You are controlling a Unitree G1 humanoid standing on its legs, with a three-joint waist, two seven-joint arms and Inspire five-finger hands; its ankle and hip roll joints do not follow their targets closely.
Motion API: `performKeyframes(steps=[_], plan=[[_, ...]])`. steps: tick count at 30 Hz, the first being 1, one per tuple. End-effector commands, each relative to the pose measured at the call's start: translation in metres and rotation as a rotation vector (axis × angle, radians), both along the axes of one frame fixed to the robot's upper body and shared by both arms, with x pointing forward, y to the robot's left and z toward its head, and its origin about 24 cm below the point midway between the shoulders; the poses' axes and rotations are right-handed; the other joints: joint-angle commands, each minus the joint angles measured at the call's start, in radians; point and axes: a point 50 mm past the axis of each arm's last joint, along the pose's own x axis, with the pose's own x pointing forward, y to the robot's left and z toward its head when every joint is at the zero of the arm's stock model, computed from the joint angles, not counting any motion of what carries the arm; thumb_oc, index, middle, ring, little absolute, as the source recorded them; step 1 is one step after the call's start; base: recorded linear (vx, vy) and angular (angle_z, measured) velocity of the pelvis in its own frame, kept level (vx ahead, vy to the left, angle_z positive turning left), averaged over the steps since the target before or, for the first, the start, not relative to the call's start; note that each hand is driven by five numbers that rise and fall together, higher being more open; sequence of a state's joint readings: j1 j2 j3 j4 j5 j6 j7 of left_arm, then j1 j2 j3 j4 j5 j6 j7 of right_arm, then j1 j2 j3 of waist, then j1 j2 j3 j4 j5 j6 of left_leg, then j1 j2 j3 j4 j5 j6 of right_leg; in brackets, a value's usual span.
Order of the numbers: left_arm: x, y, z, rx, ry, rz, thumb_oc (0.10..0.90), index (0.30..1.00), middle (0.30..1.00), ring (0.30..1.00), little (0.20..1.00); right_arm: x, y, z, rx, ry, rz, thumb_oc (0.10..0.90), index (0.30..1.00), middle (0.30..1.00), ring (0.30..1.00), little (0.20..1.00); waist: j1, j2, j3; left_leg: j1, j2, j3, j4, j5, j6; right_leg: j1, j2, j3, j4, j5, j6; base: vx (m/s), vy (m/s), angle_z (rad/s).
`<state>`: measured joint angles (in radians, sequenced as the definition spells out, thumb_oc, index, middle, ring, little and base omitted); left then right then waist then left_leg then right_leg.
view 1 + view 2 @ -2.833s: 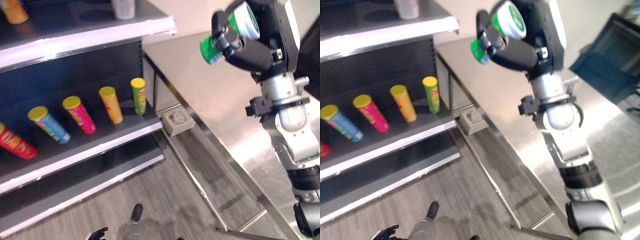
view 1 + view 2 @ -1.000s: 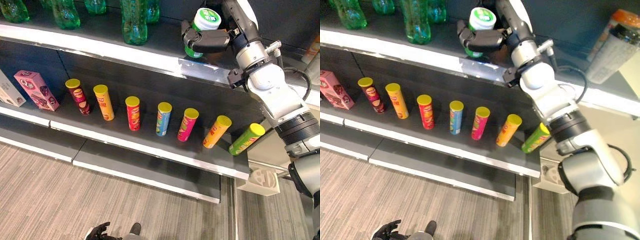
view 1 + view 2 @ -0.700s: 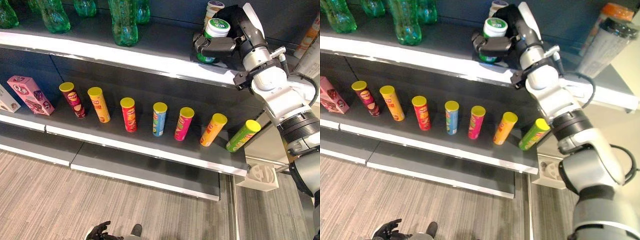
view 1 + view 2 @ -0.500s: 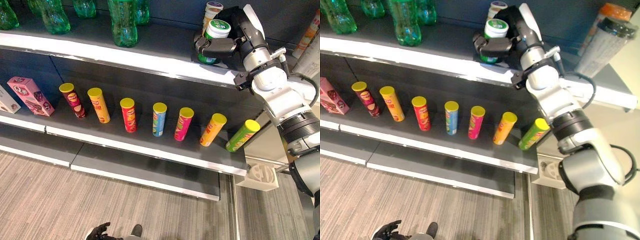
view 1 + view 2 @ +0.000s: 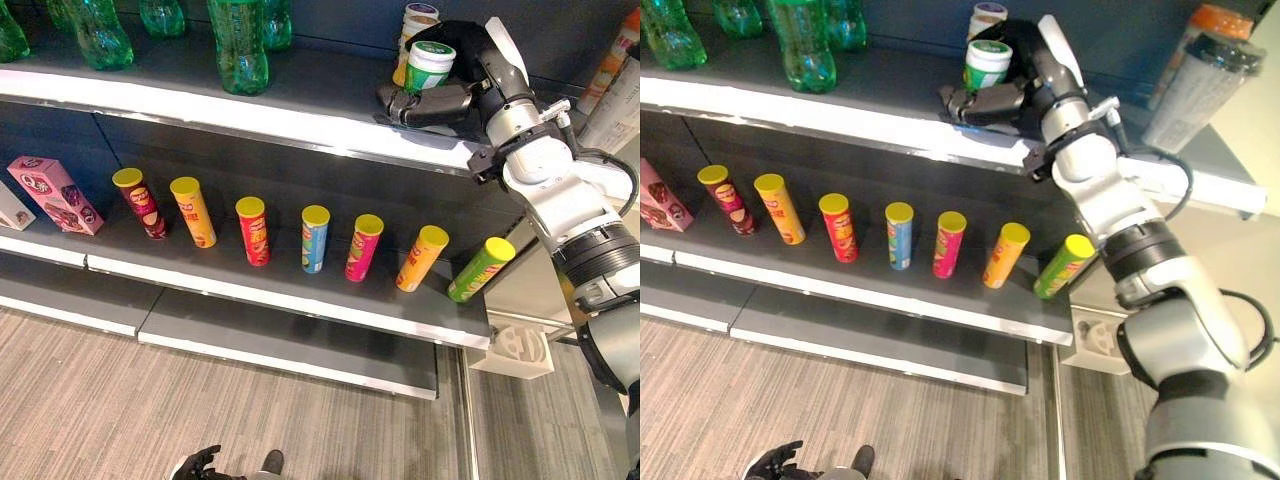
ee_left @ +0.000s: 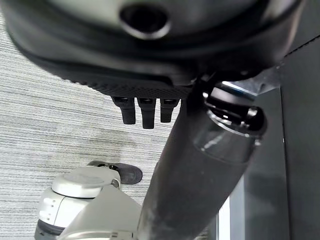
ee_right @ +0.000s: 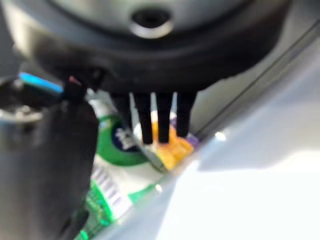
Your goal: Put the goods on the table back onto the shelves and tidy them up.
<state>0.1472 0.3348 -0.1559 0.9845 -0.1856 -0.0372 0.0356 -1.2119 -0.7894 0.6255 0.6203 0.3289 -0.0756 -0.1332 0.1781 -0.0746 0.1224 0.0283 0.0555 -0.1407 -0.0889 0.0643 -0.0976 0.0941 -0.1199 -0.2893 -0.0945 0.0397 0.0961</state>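
- Left eye view: right hand [image 5: 440, 103] at upper right of frame, on the top shelf [image 5: 300, 118], thumb low in front of a green cup [image 5: 427, 66] standing upright on the shelf, fingers behind it; hard to tell whether touching. Second cup [image 5: 414, 22] just behind. Green bottles [image 5: 237, 45] upper left. Row of tall cans [image 5: 315, 238] across mid shelf, pink box [image 5: 55, 194] at left.
- Right eye view: same layout; tall container [image 5: 1197, 92] at upper right.
- Left wrist view: left hand [image 6: 145, 110] at top centre, fingers hanging relaxed, holding nothing, over floor [image 6: 45, 135].
- Right wrist view: fingers [image 7: 150, 117] straight, green cup [image 7: 112, 150] past them, centre-left.
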Motion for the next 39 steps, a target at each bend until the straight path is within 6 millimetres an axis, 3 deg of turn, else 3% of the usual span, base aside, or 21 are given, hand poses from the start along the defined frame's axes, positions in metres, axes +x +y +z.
performKeyframes(steps=[1, 12, 16, 17, 18, 20, 21, 23, 24, 25, 31, 35, 38, 39], plan=[[0.004, 0.01, 0.003, 0.07, 0.013, -0.088, 0.8, 0.9, 0.9, 0.9, 0.9, -0.014, 0.016, 0.064, 0.021, -0.21, 0.049, 0.8, 0.9, 0.9, 0.9, 0.9, 0.015, -0.042, -0.057, 0.03, 0.003, 0.093, 0.002, -0.095, 0.005, -0.002, -0.093, -0.045, 0.007, 0.026, 0.088, 0.0, 0.02, -0.05], [0.004, 0.006, 0.001, 0.065, 0.023, -0.107, 0.8, 0.9, 0.9, 0.9, 0.9, -0.04, 0.028, 0.083, 0.075, -0.334, 0.188, 0.8, 0.9, 0.9, 0.9, 0.9, -0.002, -0.036, -0.056, 0.037, 0.002, 0.108, 0.002, -0.103, 0.007, -0.006, -0.097, -0.035, 0.007, 0.03, 0.092, 0.0, 0.007, -0.04], [0.005, 0.007, 0.002, 0.066, 0.015, -0.084, 0.8, 0.9, 0.9, 0.9, 0.9, -0.077, 0.027, 0.099, 0.089, -0.493, 0.289, 0.8, 0.9, 0.9, 0.9, 0.9, -0.022, -0.034, -0.057, 0.038, 0.003, 0.119, 0.002, -0.106, 0.008, -0.012, -0.096, -0.028, 0.007, 0.033, 0.094, 0.0, 0.0, 0.0], [0.005, 0.007, 0.002, 0.068, 0.013, -0.073, 0.8, 0.9, 0.9, 0.9, 0.9, -0.099, 0.028, 0.098, 0.068, -0.556, 0.356, 0.8, 0.9, 0.9, 0.9, 0.9, -0.039, -0.032, -0.058, 0.041, 0.005, 0.126, 0.002, -0.108, 0.008, -0.015, -0.096, -0.022, 0.007, 0.032, 0.095, 0.02, 0.034, -0.01], [0.003, 0.006, 0.0, 0.067, 0.021, -0.071, 0.8, 0.9, 0.9, 0.9, 0.9, -0.123, 0.029, 0.091, 0.044, -0.606, 0.44, 0.8, 0.9, 0.9, 0.9, 0.9, -0.055, -0.029, -0.062, 0.043, 0.008, 0.136, 0.002, -0.111, 0.009, -0.02, -0.095, -0.013, 0.007, 0.033, 0.094, 0.02, 0.027, -0.05], [0.001, 0.001, -0.002, 0.067, 0.031, -0.095, 0.8, 0.9, 0.9, 0.9, 0.9, -0.145, 0.031, 0.077, 0.049, -0.627, 0.545, 0.8, 0.9, 0.9, 0.9, 0.9, -0.077, -0.019, -0.063, 0.048, 0.011, 0.15, 0.002, -0.116, 0.011, -0.028, -0.094, -0.001, 0.007, 0.034, 0.095, 0.0, 0.022, -0.2], [0.001, 0.001, -0.001, 0.07, 0.032, -0.097, 0.8, 0.9, 0.9, 0.9, 0.9, -0.146, 0.03, 0.076, 0.051, -0.626, 0.543, 0.8, 0.9, 0.9, 0.9, 0.9, -0.075, -0.021, -0.064, 0.049, 0.011, 0.151, 0.002, -0.116, 0.011, -0.028, -0.094, 0.0, 0.007, 0.034, 0.094, -0.02, 0.021, -0.33], [0.005, -0.005, -0.002, 0.06, 0.018, -0.13, 0.8, 0.9, 0.9, 0.9, 0.9, -0.156, 0.03, 0.049, 0.123, -0.572, 0.647, 0.8, 0.9, 0.9, 0.9, 0.9, -0.104, -0.005, -0.061, 0.055, 0.013, 0.17, 0.002, -0.121, 0.013, -0.037, -0.091, 0.021, 0.007, 0.035, 0.096, -0.02, 0.012, -0.37], [0.005, -0.004, -0.002, 0.063, 0.02, -0.133, 0.8, 0.9, 0.9, 0.9, 0.9, -0.157, 0.029, 0.048, 0.126, -0.571, 0.644, 0.8, 0.9, 0.9, 0.9, 0.9, -0.101, -0.008, -0.063, 0.055, 0.013, 0.171, 0.002, -0.122, 0.013, -0.037, -0.091, 0.022, 0.007, 0.035, 0.095, -0.03, 0.021, -0.29], [0.01, -0.01, -0.001, 0.053, 0.003, -0.151, 0.8, 0.9, 0.9, 0.9, 0.9, -0.155, 0.03, 0.026, 0.193, -0.482, 0.698, 0.8, 0.9, 0.9, 0.9, 0.9, -0.118, 0.002, -0.06, 0.06, 0.015, 0.186, 0.002, -0.123, 0.015, -0.047, -0.091, 0.038, 0.007, 0.04, 0.095, -0.03, 0.029, -0.31], [0.025, -0.008, 0.005, 0.042, -0.058, -0.151, 0.8, 0.9, 0.9, 0.9, 0.9, -0.152, 0.034, -0.062, 0.4, -0.071, 0.806, 0.8, 0.9, 0.9, 0.9, 0.9, -0.169, 0.029, -0.054, 0.085, 0.014, 0.246, 0.002, -0.138, 0.021, -0.068, -0.092, 0.091, 0.007, 0.051, 0.097, 0.0, 0.032, -0.46], [0.034, -0.005, 0.009, 0.039, -0.093, -0.151, 0.8, 0.9, 0.9, 0.9, 0.9, -0.158, 0.034, -0.134, 0.541, 0.241, 0.762, 0.8, 0.9, 0.9, 0.9, 0.9, -0.202, 0.043, -0.041, 0.091, 0.011, 0.269, 0.002, -0.14, 0.025, -0.081, -0.094, 0.119, 0.007, 0.06, 0.097, 0.0, 0.017, -0.24], [0.04, -0.005, 0.014, 0.031, -0.13, -0.164, 0.8, 0.9, 0.9, 0.9, 0.9, -0.161, 0.022, -0.168, 0.388, 0.363, 0.611, 0.8, 0.9, 0.9, 0.9, 0.9, -0.223, 0.049, -0.033, 0.092, 0.009, 0.278, 0.002, -0.14, 0.026, -0.09, -0.093, 0.131, 0.01, 0.062, 0.099, -0.01, 0.016, -0.26], [0.043, -0.008, 0.014, 0.026, -0.14, -0.178, 0.8, 0.9, 0.9, 0.9, 0.9, -0.16, 0.01, -0.192, 0.327, 0.448, 0.494, 0.8, 0.9, 0.9, 0.9, 0.9, -0.229, 0.05, -0.031, 0.098, 0.008, 0.283, 0.002, -0.141, 0.028, -0.086, -0.095, 0.135, 0.008, 0.064, 0.1, 0.0, 0.01, -0.17]])
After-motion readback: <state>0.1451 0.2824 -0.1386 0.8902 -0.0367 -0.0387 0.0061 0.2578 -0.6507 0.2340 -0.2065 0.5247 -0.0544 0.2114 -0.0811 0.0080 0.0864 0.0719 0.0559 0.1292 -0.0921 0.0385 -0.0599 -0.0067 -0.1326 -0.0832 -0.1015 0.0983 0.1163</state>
